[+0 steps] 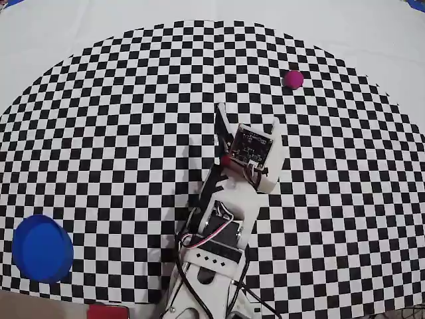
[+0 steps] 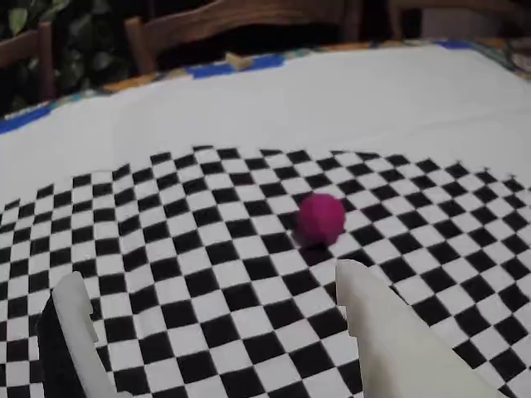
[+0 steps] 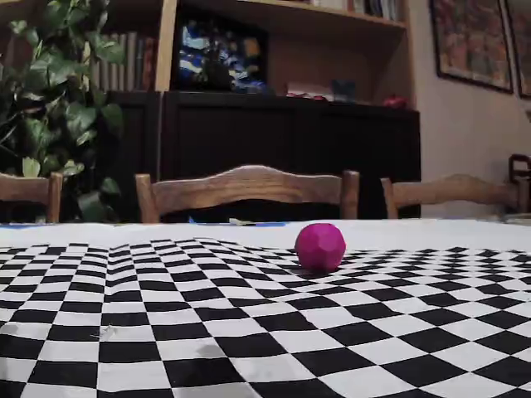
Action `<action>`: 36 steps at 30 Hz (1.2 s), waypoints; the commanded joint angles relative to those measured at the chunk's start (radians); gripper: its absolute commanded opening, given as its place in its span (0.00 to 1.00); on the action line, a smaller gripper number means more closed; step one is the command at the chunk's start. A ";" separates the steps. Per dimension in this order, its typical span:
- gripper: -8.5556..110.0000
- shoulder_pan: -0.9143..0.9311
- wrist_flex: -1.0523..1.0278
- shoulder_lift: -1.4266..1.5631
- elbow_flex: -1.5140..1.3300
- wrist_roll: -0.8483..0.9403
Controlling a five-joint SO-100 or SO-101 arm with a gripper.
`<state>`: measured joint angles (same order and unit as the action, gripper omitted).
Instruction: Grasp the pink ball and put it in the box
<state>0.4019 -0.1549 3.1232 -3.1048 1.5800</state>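
The pink ball [image 3: 320,246] looks matt, with small flat faces instead of a fully smooth skin. The checkered mat [image 3: 207,332] looks like thin cloth or paper, matt, with soft folds. The counter [image 2: 348,99] wears a white cloth. The pincer [image 2: 220,332] has white plastic fingers [image 2: 390,332] with a dull, slightly rough look. The box [image 1: 41,248] is bright blue and seems to be smooth plastic, though the overhead view is not sharp. The chairs [image 3: 246,191] are shiny brown wood.
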 commanded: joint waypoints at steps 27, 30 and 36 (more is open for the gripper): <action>0.37 0.064 0.046 -0.049 -0.008 0.008; 0.37 0.066 0.052 -0.064 -0.008 0.008; 0.37 0.066 0.075 -0.089 -0.005 0.008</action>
<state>0.4587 -0.1043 3.0496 -3.1048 1.5800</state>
